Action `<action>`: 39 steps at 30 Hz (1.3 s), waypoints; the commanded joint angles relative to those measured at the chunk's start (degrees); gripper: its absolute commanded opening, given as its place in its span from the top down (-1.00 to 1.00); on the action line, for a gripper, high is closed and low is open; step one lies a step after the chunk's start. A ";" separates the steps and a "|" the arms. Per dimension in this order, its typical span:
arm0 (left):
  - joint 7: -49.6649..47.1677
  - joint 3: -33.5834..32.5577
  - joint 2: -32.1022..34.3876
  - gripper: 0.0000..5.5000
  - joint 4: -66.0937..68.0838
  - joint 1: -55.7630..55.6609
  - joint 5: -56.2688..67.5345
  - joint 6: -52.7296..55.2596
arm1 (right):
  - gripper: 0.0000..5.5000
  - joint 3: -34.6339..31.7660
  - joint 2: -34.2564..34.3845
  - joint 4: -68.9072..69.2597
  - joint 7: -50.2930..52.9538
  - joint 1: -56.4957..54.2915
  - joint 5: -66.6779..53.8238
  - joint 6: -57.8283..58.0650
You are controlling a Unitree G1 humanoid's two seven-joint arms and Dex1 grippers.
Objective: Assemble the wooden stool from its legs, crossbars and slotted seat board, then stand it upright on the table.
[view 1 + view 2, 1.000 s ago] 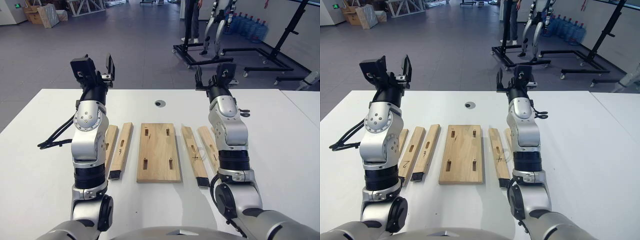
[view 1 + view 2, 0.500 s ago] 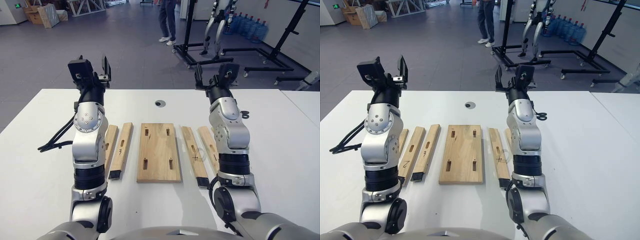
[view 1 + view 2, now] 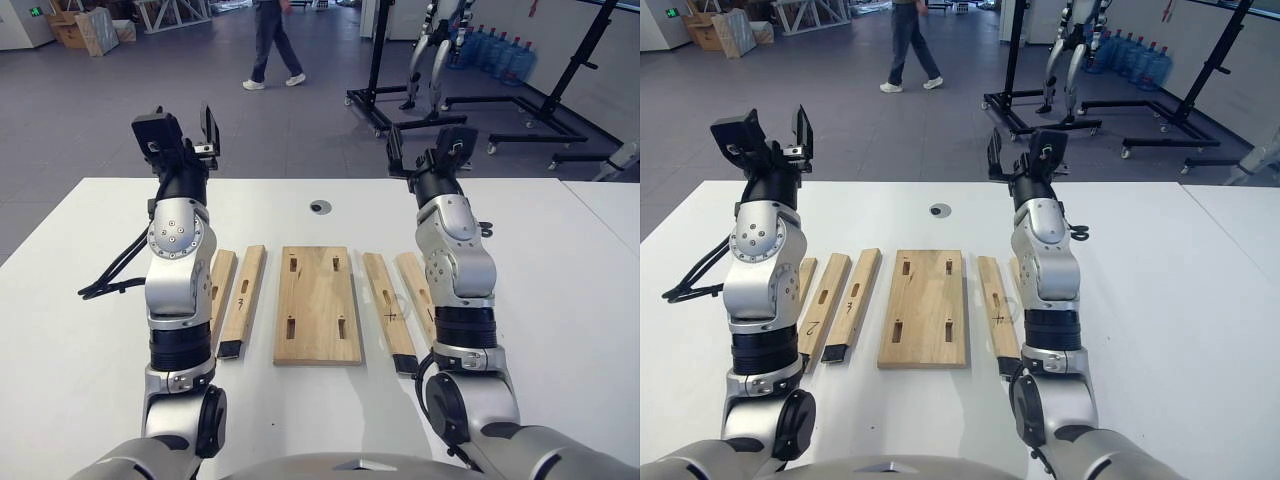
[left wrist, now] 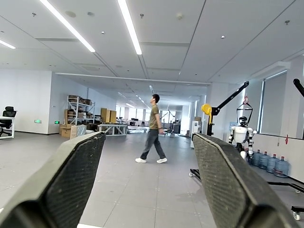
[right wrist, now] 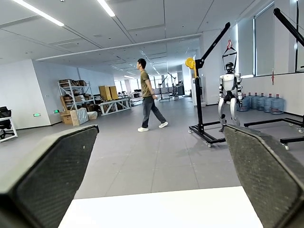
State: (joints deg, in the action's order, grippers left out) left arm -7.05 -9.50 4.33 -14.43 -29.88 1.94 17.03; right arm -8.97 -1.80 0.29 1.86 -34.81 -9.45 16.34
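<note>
We hold our left gripper [image 3: 185,132] raised above the table [image 3: 570,300], its jaws partly open and empty. Near it the left wooden strips [image 3: 245,295] lie flat, side by side. The slotted seat board [image 3: 317,303] lies flat at centre, and the right wooden strips [image 3: 385,305] are just beside it. Our right gripper [image 3: 425,152] is raised too, jaws spread and empty.
</note>
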 commanded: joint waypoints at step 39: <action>0.90 -6.07 2.90 -0.22 -16.48 14.44 3.54 27.22 | -0.75 -11.50 -30.40 11.13 -19.12 8.70 -10.45 32.87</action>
State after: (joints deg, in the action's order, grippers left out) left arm -6.36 -14.53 6.87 -27.39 -17.82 4.96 41.26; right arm -20.48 -29.32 10.06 -14.16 -28.37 -17.68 43.90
